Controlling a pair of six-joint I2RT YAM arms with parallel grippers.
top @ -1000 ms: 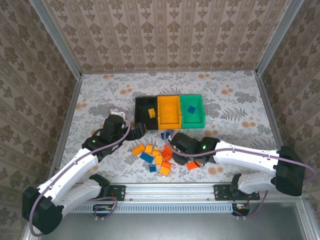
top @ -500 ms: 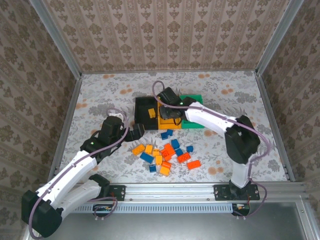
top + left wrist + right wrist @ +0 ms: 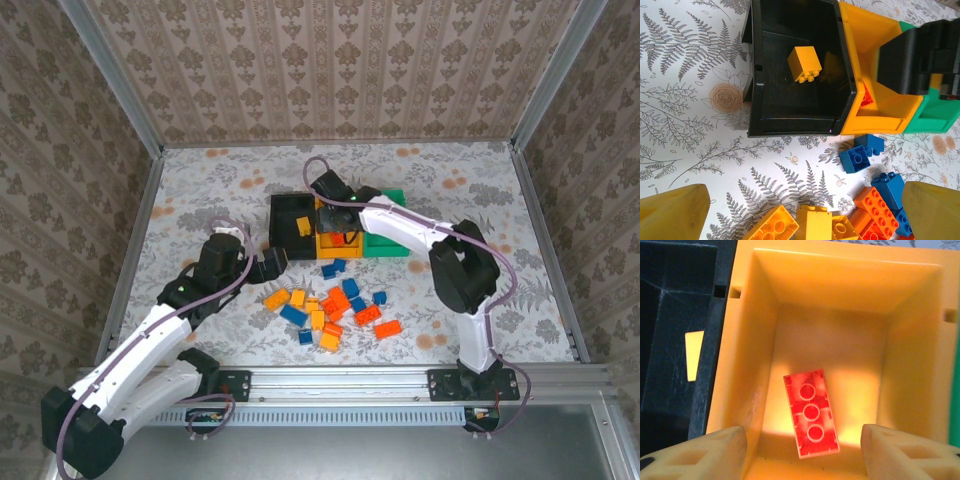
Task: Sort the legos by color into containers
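**A:** The red brick has gone from the heap to the orange bin's floor, with the right hand above it, fingers now apart!

**B:** The left hand gapes wide, front-left of that bin. Most legos wait on the surface before it.

This is a robot test cell in a lab, dressed to look homely. Beyond the right end effector and out past the left end effector stand damask wallpaper panels held in aluminium posts. Beneath both end effectors lies a fern-printed worktop, and at the arms' bases runs an aluminium mounting rail.
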